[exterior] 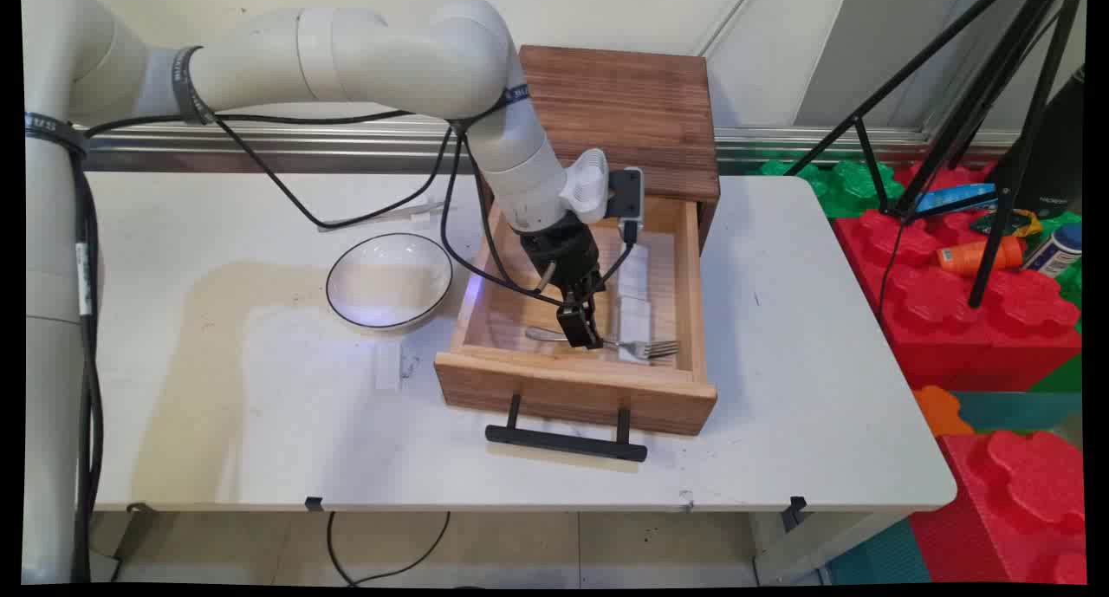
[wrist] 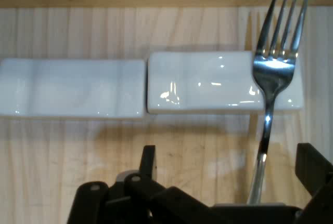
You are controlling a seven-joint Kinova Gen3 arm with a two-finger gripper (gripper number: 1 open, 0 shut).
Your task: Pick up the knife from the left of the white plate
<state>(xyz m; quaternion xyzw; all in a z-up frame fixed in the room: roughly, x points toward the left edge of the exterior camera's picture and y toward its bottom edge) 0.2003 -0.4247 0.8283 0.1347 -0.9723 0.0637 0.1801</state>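
Note:
My gripper (exterior: 582,335) reaches down into an open wooden drawer (exterior: 573,389), close to its front wall. A silver fork (exterior: 645,347) lies flat there, tines toward the right. In the hand view the fork (wrist: 270,73) runs up between my fingers (wrist: 148,164), which stand wide apart on either side of its handle without touching it. The gripper (wrist: 229,169) is open. The fork's neck lies across one of two white ceramic rests (wrist: 203,82) that sit end to end on the drawer floor.
A white bowl (exterior: 390,281) with a dark rim stands left of the drawer. The wooden cabinet (exterior: 619,112) rises behind it. The drawer's black handle (exterior: 567,441) juts toward the table's front. Black tripod legs (exterior: 996,146) and red foam blocks (exterior: 979,320) lie beyond the right edge.

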